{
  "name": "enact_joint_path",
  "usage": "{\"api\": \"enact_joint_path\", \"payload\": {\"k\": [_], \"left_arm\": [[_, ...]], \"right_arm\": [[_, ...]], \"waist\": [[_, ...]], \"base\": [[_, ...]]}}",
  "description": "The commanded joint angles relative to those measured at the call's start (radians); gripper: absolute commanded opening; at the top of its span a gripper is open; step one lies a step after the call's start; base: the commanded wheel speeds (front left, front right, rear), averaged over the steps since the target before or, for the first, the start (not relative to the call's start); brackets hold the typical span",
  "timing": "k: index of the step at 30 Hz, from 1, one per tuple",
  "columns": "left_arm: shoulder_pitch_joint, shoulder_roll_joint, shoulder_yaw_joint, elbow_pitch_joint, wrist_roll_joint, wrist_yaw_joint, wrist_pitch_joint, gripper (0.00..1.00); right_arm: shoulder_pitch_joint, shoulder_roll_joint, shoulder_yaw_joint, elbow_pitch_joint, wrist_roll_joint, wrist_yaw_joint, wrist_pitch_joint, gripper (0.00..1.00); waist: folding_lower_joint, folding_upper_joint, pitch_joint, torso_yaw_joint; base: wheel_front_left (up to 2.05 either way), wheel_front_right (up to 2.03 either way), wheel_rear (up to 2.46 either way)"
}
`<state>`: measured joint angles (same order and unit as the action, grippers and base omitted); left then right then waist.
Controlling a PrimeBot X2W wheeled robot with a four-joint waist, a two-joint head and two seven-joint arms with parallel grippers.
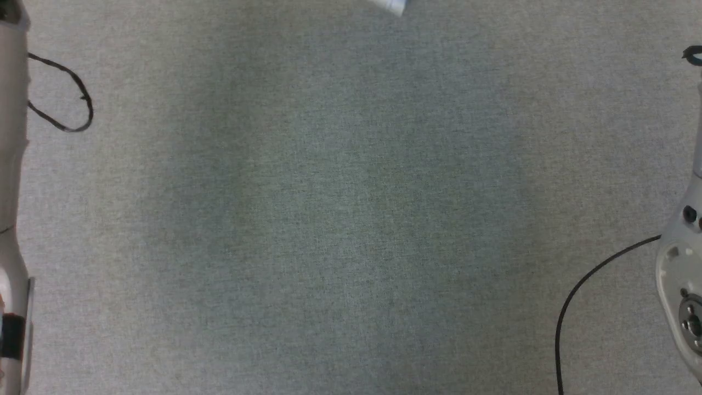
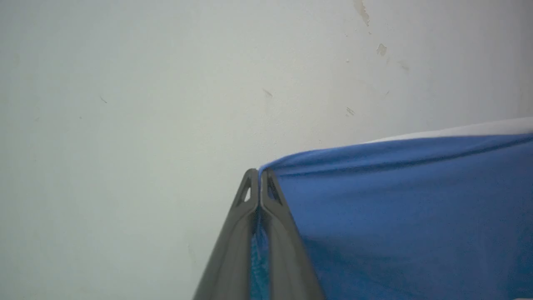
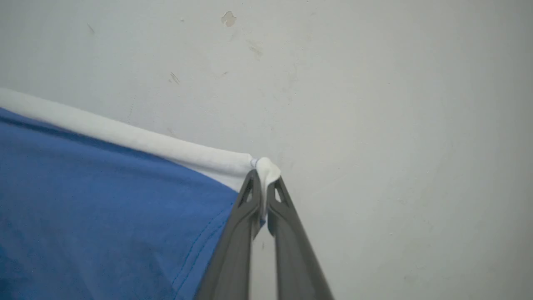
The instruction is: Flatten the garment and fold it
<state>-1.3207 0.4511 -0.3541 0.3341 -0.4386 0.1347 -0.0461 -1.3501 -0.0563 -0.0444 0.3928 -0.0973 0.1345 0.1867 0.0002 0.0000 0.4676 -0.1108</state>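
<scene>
The garment (image 2: 395,208) is bright blue cloth with a white band along its top edge, held up in front of a pale wall. My left gripper (image 2: 259,175) is shut on a blue corner of it, and the cloth stretches away to the right in the left wrist view. In the right wrist view the garment (image 3: 104,208) spreads to the left, and my right gripper (image 3: 262,177) is shut on the end of the white band (image 3: 166,146). A small white bit of cloth (image 1: 392,5) peeks in at the top edge of the head view.
Grey carpet (image 1: 340,208) lies below the head camera. My pale left forearm (image 1: 12,219) runs along the left edge with a black cable loop (image 1: 77,93) beside it. The right arm (image 1: 683,274) and a black cable (image 1: 587,285) sit at the right edge.
</scene>
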Motion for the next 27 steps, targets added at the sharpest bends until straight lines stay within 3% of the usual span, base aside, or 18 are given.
{"api": "enact_joint_path", "payload": {"k": [1, 7, 15, 22, 27], "left_arm": [[0.003, 0.012, 0.018, 0.012, -0.001, 0.019, -0.013, 0.0], [0.172, -0.006, -0.028, 0.046, -0.04, -0.023, -0.01, 0.0], [0.604, -0.03, -0.111, -0.033, -0.139, -0.067, 0.02, 0.0], [0.988, 0.0, -0.166, -0.188, -0.261, -0.06, 0.126, 0.0], [1.182, 0.04, -0.183, -0.291, -0.33, -0.009, 0.22, 0.0]], "right_arm": [[0.003, -0.011, -0.012, -0.004, -0.009, -0.004, -0.008, 0.0], [0.17, -0.01, 0.061, -0.019, 0.035, -0.004, 0.019, 0.0], [0.573, -0.089, 0.169, -0.167, 0.184, -0.004, 0.165, 0.0], [0.969, -0.207, 0.186, -0.412, 0.294, -0.004, 0.356, 0.0], [1.246, -0.207, 0.125, -0.557, 0.322, -0.004, 0.483, 0.0]], "waist": [[-0.0002, 0.0, -0.005, 0.004], [-0.0002, 0.0, -0.044, 0.023], [-0.0002, 0.0, -0.153, 0.039], [-0.0002, 0.0, -0.247, 0.049], [-0.0002, 0.0, -0.29, 0.06]], "base": [[0.0, 0.0, 0.0], [0.0, 0.0, 0.0], [0.0, 0.0, 0.0], [0.0, 0.0, 0.0], [0.0, 0.0, 0.0]]}}
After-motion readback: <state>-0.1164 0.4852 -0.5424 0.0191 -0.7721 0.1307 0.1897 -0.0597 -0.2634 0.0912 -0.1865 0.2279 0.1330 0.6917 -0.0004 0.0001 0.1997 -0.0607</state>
